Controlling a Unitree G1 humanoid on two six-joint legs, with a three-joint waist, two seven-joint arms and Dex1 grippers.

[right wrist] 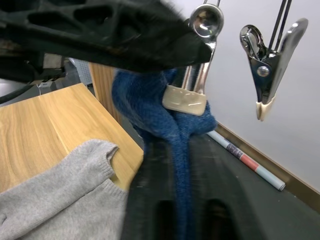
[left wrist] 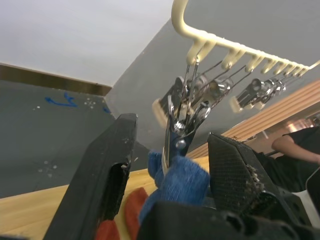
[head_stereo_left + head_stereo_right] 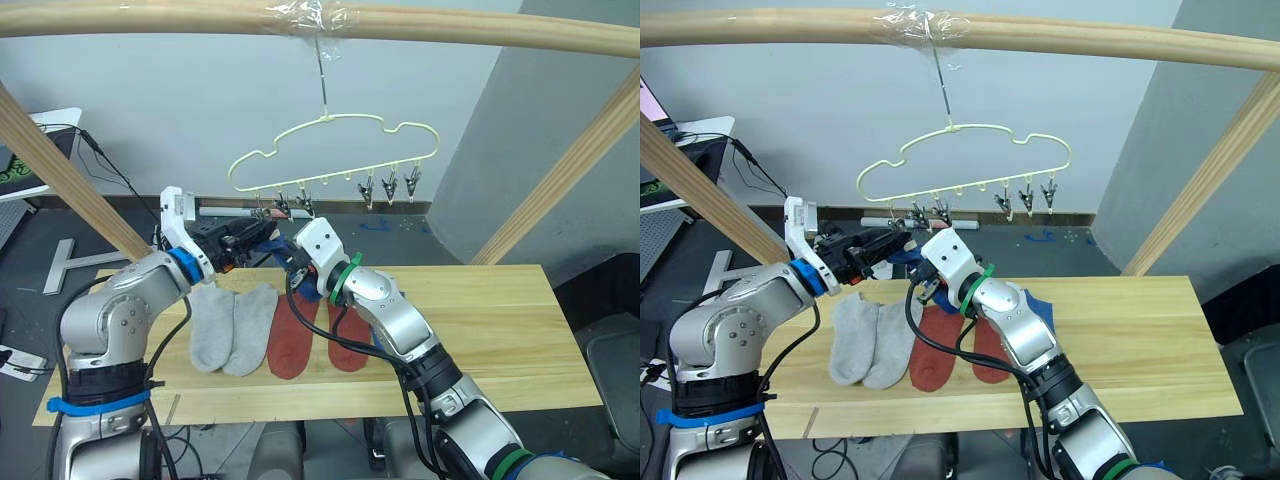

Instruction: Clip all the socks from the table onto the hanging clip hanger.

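A: Background: pale wall, grey panel on the right, round wooden pole across the top with slanted poles either side. Long wood table below; right half bare, plenty of open room there. Left half crowded.

B: Hanger position?

A: Clip hanger hooked on the pole, hanging above the table's back edge, well clear of the tabletop. Right group of three clips free, nothing near them. Left group boxed in by both grippers.

B: Socks?

A: Two grey socks flat side by side near the left front, two red socks just right of them, partly under the right arm. Blue sock raised at the left clip group, its top edge in the mouth of a metal clip.

B: Jaws?

A: Left gripper part open, fingers either side of that clip and the blue sock, not visibly touching either. Right gripper just below the same clips, blue sock draped down along its fingers in the right wrist view; can't tell whether pinched or merely resting, so jaw state unclear.

B: Second blue sock?

A: Blue patch on the table behind the right arm, mostly hidden.
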